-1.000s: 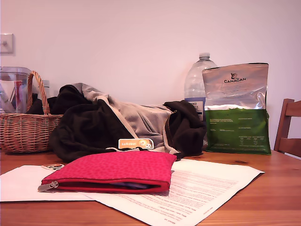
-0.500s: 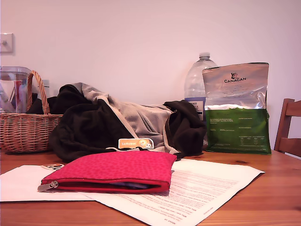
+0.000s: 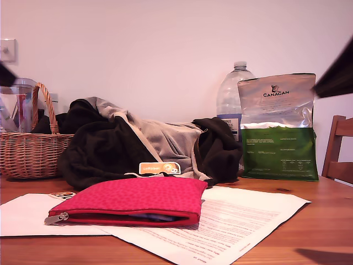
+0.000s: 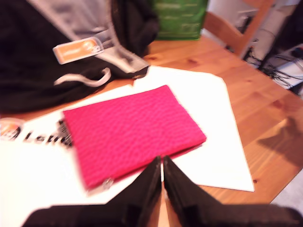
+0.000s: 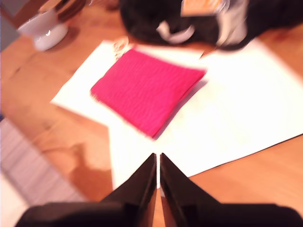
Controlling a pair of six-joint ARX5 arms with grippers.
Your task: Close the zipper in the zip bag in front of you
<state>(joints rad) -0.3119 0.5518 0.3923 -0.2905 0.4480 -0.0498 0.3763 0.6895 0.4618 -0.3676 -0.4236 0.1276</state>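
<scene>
The zip bag (image 3: 129,201) lies flat on white papers (image 3: 242,221) — long axis across the exterior view, zipper (image 3: 118,217) gaping toward the camera, pull tab (image 3: 56,218) at the exterior view's left. My first gripper (image 4: 162,163) and my second gripper (image 5: 157,158) — both pressed together, empty.

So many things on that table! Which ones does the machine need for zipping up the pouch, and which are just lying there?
For the job:
- red zip bag
- its zipper, with silver pull tab
- my first tool and my second tool

Just lying about:
- white papers
- dark clothes
- wicker basket
- water bottle
- green-and-silver Canagan bag
</scene>
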